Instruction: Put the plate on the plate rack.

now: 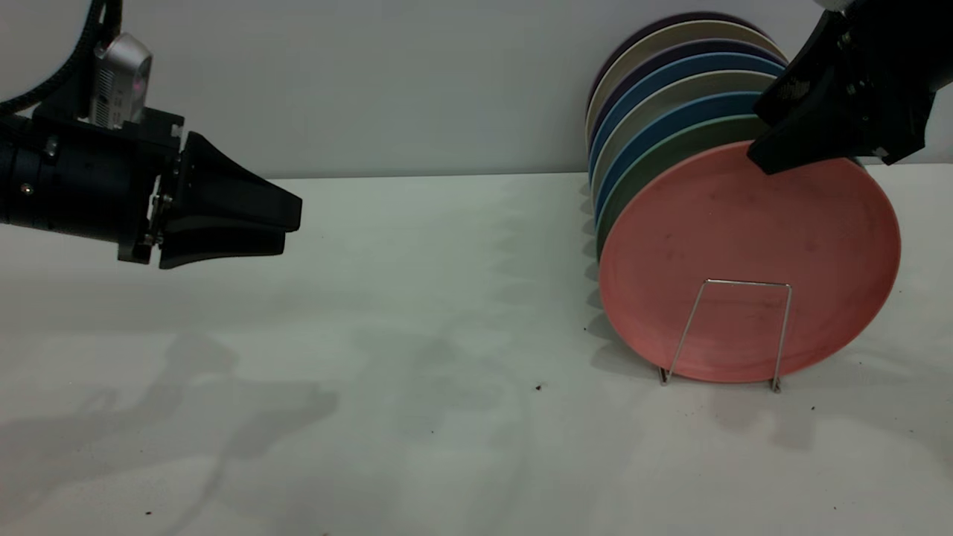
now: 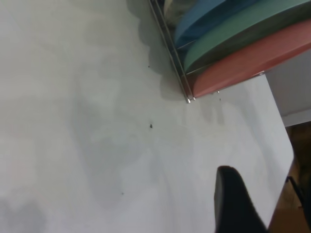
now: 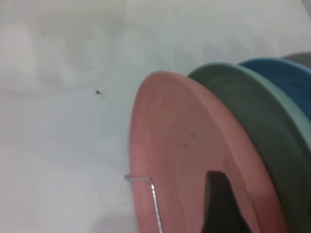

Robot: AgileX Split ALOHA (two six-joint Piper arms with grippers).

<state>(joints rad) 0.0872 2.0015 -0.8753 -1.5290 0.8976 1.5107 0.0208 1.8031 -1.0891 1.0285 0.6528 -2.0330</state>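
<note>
Salmon-pink and matte, the plate (image 1: 748,260) stands on edge at the right of the exterior view, frontmost in a row of upright plates, with the front loop of the plate rack (image 1: 726,331) crossing its lower face and its bottom edge down on the tabletop (image 1: 417,313). The right end effector (image 1: 808,145) sits at the plate's upper rim at the upper right of the frame; we see one dark finger in front of the pink face in the right wrist view, so we judge it is open around the rim, though the far finger is hidden. We judge the placing nearly done, so to finish well we should keep the fingers open, lift straight up and away from the rim, and avoid nudging the plate forward over the low wire loop, which looks like a shallow stop. The teal-green plate (image 1: 670,160) just behind it gives back support. The left end effector (image 1: 287,223) hovers at the left of the frame, well apart, fingers part open. The plate looks round and shallow, with a low rim and faint dark scuffs on its face.
</note>
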